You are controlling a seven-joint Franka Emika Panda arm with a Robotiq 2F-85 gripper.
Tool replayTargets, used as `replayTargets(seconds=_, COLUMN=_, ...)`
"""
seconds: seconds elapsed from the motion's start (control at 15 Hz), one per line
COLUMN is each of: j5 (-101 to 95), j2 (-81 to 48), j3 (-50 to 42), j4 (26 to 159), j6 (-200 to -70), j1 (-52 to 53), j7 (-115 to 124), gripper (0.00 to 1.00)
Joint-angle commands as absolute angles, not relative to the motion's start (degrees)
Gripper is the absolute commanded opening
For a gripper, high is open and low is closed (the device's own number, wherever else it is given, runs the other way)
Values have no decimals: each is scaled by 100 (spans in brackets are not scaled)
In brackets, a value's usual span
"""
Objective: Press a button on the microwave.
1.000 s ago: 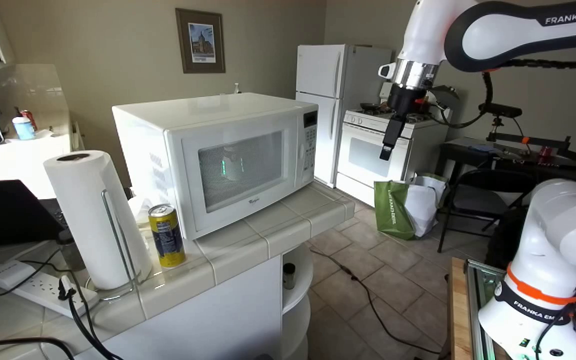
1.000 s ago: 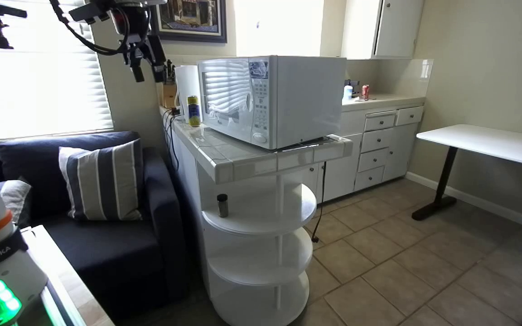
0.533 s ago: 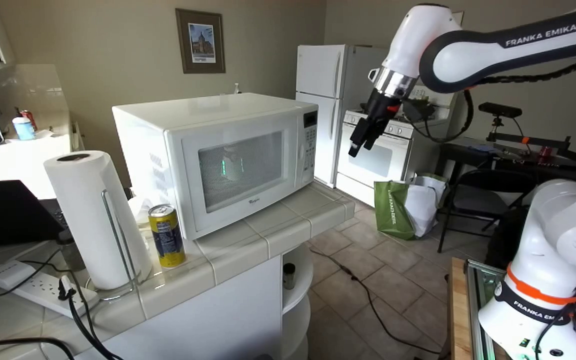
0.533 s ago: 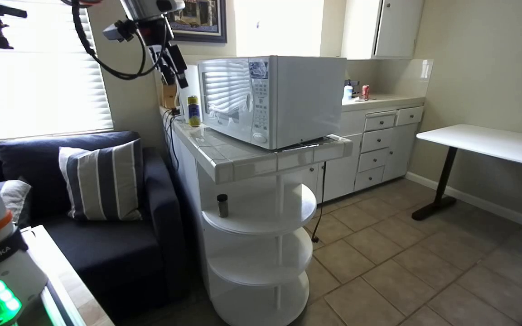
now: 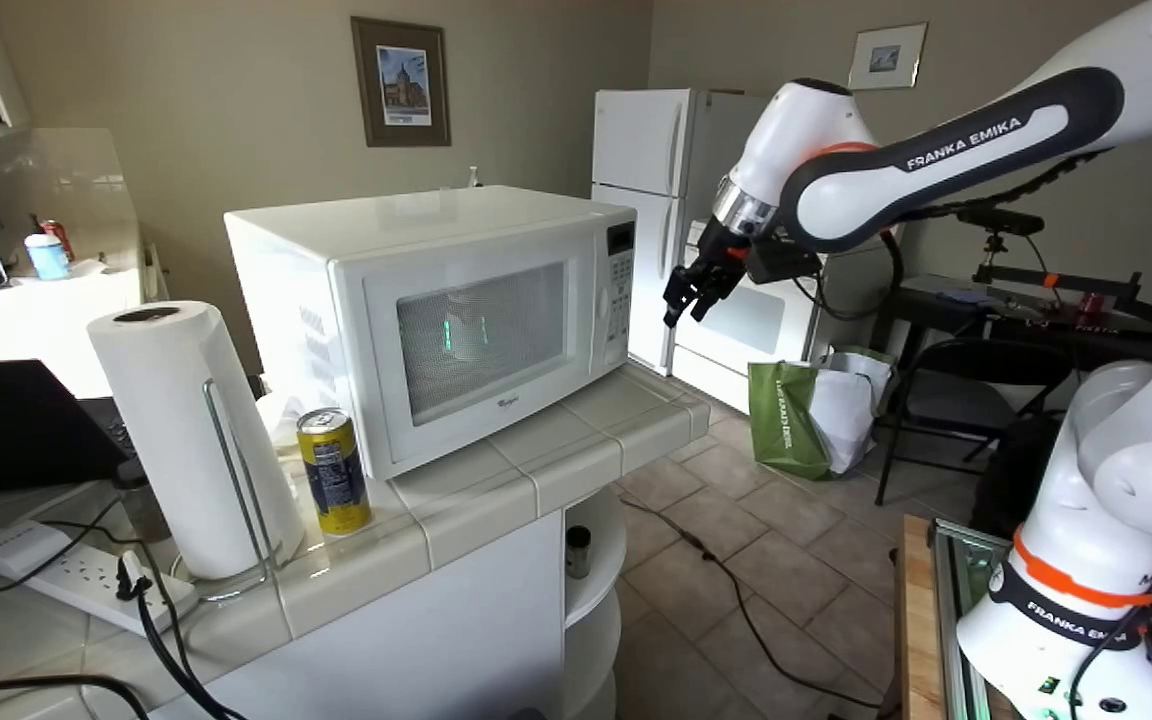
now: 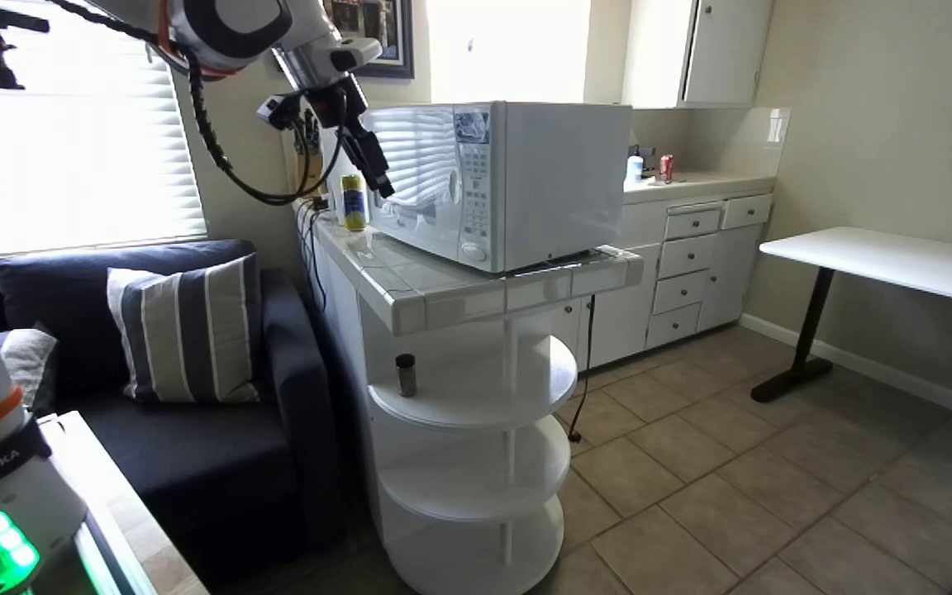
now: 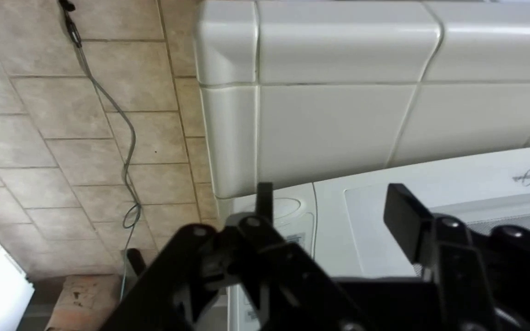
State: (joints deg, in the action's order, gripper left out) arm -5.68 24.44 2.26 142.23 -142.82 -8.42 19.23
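The white microwave [image 5: 476,320] stands on the tiled counter, its door closed. It also shows in an exterior view [image 6: 563,182] and in the wrist view [image 7: 334,243]. Its narrow control strip [image 5: 620,295] with display and keys is at the front's right edge; it shows in an exterior view [image 6: 475,194] too. In the wrist view the strip [image 7: 295,220] is partly hidden behind one finger. My gripper [image 5: 686,318] is tilted down in front of the microwave, apart from it as seen there. In an exterior view the gripper [image 6: 383,190] overlaps the door. The fingers [image 7: 329,207] are spread and empty.
The tiled counter [image 5: 536,460] runs under the microwave to a rounded corner shelf [image 6: 476,397]. A yellow can [image 5: 334,475] and a paper towel roll [image 5: 191,440] stand beside the microwave. A dark sofa [image 6: 195,463] stands along the counter's front side. The stove [image 5: 746,320] is behind.
The arm has swung down and towards the microwave's front over both earlier frames. The gripper has tilted and come nearer to the control strip side. The microwave has not moved.
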Motion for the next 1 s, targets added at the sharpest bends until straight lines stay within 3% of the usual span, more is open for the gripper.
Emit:
replayTargets(seconds=0.0, j5=-1162, j2=2170, j3=466, j4=14179, j6=-14729, j1=-1295, j7=2525, gripper=33)
replayTargets(seconds=0.33, j5=-1873, j2=1860, j3=617, j4=13980, j6=-15072, j1=-1659, j7=2999, gripper=0)
replayTargets(seconds=0.93, j5=-3032, j2=977, j3=613, j4=13275, j6=-15278, j1=-1709, j7=3590, gripper=0)
